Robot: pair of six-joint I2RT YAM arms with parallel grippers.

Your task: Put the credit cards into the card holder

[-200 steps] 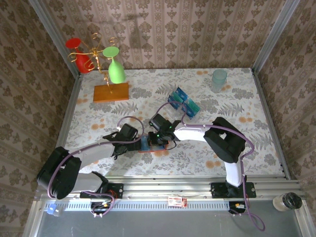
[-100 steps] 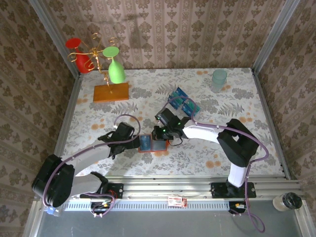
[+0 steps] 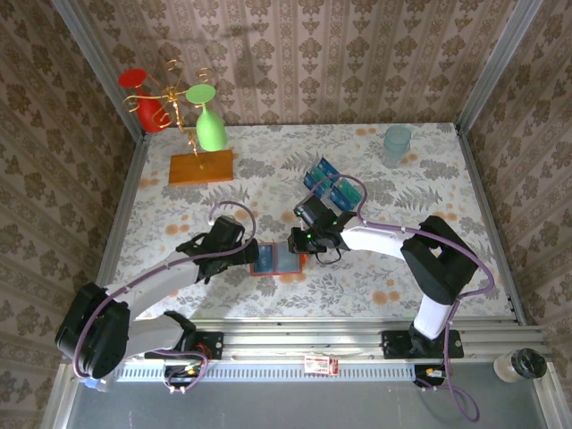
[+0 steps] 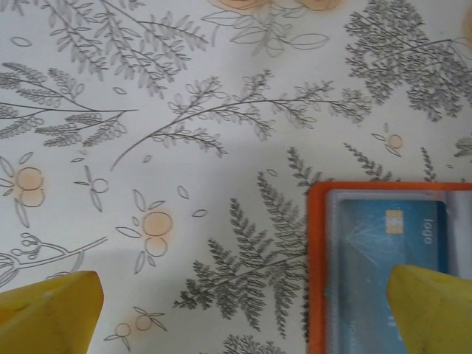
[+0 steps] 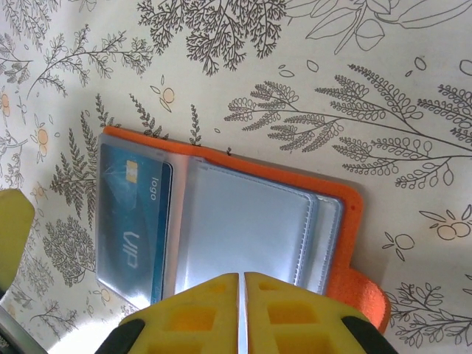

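Observation:
The card holder (image 3: pixel 277 259) lies open on the floral table, orange-red with clear sleeves. One blue credit card (image 5: pixel 133 214) sits in its left sleeve, and the sleeve beside it (image 5: pixel 247 225) is empty. More credit cards (image 3: pixel 332 186), dark blue and teal, stand in a clear tray further back. My right gripper (image 5: pixel 241 302) is shut just above the holder's right half, with nothing seen between its fingers. My left gripper (image 4: pixel 243 317) is open, straddling the holder's left edge (image 4: pixel 317 258); its right fingertip (image 4: pixel 435 310) is over the blue card (image 4: pixel 391 247).
A wooden slab (image 3: pixel 200 167) with a gold stand, a green glass (image 3: pixel 210 125) and a red glass (image 3: pixel 147 103) stands at the back left. A pale teal cup (image 3: pixel 397 143) is at the back right. Patterned walls close in three sides.
My right gripper has drawn back to the right over the holder, uncovering its sleeves. My left arm has risen slightly at the holder's left edge.

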